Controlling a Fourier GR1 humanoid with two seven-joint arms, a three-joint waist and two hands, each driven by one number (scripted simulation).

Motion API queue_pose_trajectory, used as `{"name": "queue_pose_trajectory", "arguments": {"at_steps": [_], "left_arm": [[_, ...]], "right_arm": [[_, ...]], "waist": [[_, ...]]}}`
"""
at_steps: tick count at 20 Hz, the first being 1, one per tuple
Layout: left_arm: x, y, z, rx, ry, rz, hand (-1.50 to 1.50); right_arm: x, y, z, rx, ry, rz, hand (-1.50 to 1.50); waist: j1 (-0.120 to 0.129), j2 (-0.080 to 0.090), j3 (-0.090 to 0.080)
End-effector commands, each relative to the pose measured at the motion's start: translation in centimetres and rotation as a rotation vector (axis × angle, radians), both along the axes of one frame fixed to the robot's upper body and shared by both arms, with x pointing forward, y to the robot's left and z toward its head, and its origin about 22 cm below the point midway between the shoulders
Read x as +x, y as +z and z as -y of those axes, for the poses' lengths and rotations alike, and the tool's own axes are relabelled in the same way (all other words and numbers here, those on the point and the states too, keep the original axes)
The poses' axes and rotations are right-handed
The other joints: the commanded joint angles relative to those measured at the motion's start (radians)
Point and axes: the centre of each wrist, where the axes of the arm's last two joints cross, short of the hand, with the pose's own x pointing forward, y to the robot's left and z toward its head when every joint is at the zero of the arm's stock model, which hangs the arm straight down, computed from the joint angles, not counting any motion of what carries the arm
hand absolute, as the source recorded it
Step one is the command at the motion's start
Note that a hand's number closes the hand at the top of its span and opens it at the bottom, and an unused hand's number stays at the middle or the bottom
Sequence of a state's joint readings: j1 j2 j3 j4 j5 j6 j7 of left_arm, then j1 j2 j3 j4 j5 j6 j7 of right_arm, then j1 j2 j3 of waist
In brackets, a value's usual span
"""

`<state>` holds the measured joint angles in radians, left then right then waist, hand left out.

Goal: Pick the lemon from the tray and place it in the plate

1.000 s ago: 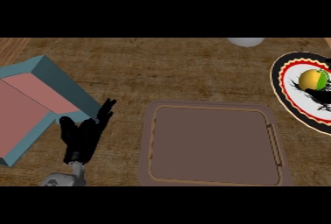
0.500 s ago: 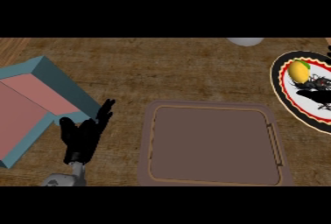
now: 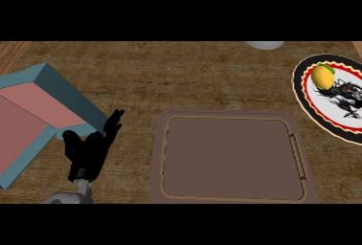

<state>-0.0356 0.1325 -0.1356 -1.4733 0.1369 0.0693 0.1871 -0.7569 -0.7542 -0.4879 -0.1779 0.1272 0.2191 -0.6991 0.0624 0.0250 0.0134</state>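
**Lemon resting on plate; tray vacant; one robot hand in view**

The bench is a brown wood-grain surface filling the head view.

A teal box with a pink inner floor occupies the 9 o'clock side, set at an angle and cut off by the view's left edge.

The tray is brown with a lighter raised rim and rounded corners. It lies slightly toward 5 o'clock of centre and carries nothing.

The plate sits at 2 o'clock, partly cut off by the right edge. It has a black outer band, a red ring and a white centre with a dark drawn figure.

The left robot hand shows at 7 o'clock, on the bench between the teal box and the tray. Its black fingers are straight and spread, pointing toward 12 o'clock, holding nothing. It touches neither tray nor plate.

A pale rounded object shows at 1 o'clock, cut off at the top of the scene; its identity cannot be determined.

The lemon, yellow with a green tinge at its upper end, lies on the plate's upper-left portion, inside the red ring.
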Motion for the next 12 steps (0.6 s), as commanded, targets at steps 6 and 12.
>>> {"name": "queue_pose_trajectory", "arguments": {"at_steps": [6, 12], "left_arm": [[0.3, -0.5, -0.6, 0.006, 0.038, -0.078, 0.00], [0.0, -0.7, 0.1, -0.012, 0.035, -0.085, 0.00]], "right_arm": [[-4.8, 0.9, 4.9, 0.073, 0.201, -0.048, -1.50], [-8.4, 1.1, 7.4, 0.028, 0.255, -0.094, -1.50]], "waist": [[-0.020, 0.002, -0.005], [-0.035, -0.004, -0.004]]}}
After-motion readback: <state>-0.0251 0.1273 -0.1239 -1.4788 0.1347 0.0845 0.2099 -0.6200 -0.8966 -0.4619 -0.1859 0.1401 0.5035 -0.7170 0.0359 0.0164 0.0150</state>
